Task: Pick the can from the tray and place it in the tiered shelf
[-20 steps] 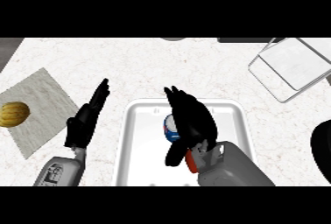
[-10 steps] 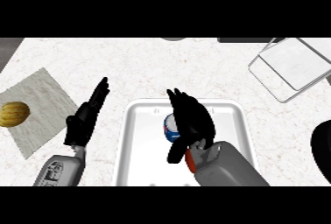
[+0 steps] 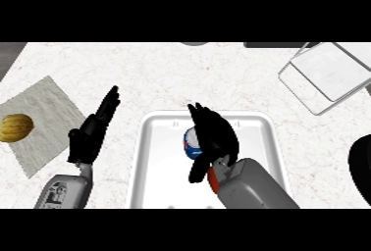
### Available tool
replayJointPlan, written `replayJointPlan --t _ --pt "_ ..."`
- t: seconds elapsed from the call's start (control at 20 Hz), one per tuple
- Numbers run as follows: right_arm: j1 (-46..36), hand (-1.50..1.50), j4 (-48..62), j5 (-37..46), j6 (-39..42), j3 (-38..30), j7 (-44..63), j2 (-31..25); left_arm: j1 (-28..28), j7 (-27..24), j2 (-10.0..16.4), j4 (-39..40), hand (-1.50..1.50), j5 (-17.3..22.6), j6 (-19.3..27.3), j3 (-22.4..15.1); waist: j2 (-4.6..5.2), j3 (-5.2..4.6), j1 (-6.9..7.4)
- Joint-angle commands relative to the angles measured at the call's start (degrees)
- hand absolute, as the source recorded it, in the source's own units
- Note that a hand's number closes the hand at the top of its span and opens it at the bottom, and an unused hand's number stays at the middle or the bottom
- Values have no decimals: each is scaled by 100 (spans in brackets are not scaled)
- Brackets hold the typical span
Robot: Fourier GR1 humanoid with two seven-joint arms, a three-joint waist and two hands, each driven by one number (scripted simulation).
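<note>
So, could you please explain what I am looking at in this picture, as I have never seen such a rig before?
Gladly. There is one view, taken from the robot's head and looking steeply down at a kitchen counter. The two grey forearms coming in from below end in black hands. The left robot hand rests open beside the tray, fingers straight. The right robot hand lies over a blue, white and red can in the white tray. Its fingers look straight rather than curled, so nothing appears to be held yet. At upper right is the tiered shelf, where the can should go. At left, a yellowish round item sits on a cloth.
</note>
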Motion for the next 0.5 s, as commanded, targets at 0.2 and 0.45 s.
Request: replayJointPlan --t 0.2,0.45 --pt "169 150 -42 -12 407 54 -188 -24 -133 76 158 39 0 141 -346 348 -1 0 -16" --pt "149 150 167 380 381 157 -835 -354 -6 -337 -143 332 0 -220 -22 153 1 0 -15"
